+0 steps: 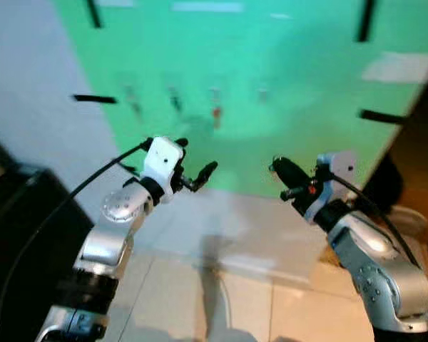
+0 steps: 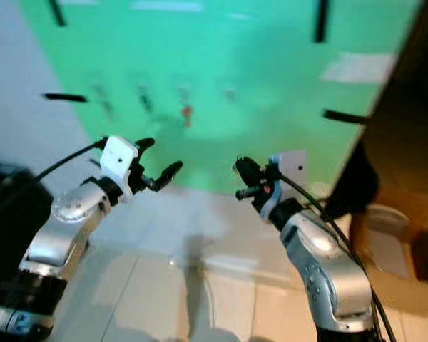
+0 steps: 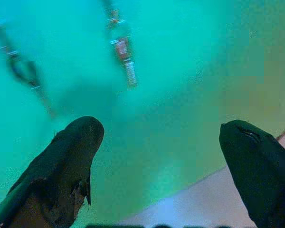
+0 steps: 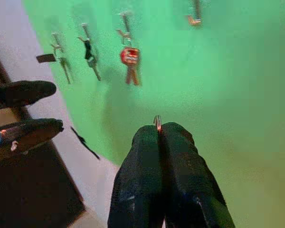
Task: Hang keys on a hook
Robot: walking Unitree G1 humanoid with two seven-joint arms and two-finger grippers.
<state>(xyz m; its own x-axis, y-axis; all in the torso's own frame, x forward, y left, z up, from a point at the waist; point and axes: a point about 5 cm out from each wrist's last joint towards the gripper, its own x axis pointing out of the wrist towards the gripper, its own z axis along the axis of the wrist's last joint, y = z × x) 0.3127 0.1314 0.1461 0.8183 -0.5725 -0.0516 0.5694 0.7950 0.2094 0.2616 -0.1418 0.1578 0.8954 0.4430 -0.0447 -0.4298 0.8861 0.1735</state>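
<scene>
From the left eye view, both silver arms are raised in front of a green wall panel [image 1: 285, 85], with a row of small things hanging on it, blurry here, one with a red bit [image 1: 216, 112]. The left gripper [image 1: 197, 178] sits on the left with its black fingers spread apart and nothing between them; the right gripper [image 1: 284, 179] is across from it on the right, well apart, pointing toward the panel. Below the panel there's a pale wall strip and a tiled floor [image 1: 200, 299]. The right eye view is the same scene, plus a dark brown piece of furniture [image 2: 406, 178] at the right edge. In the left wrist view the two fingers [image 3: 61, 166] stand wide apart with empty space between, looking at the green panel, where the red-tagged keys [image 3: 123, 52] and a darker set [image 3: 23, 71] hang. The right wrist view is the sharp one: the right gripper's fingers [image 4: 147, 180] are pressed together and pinching a thin metal key ring [image 4: 157, 122] that pokes out at the tips, the rest of it hidden. Ahead on the panel hang three sets of keys, and a bare hook [image 4: 195, 16] is off to the side of the red one [image 4: 130, 57].
</scene>
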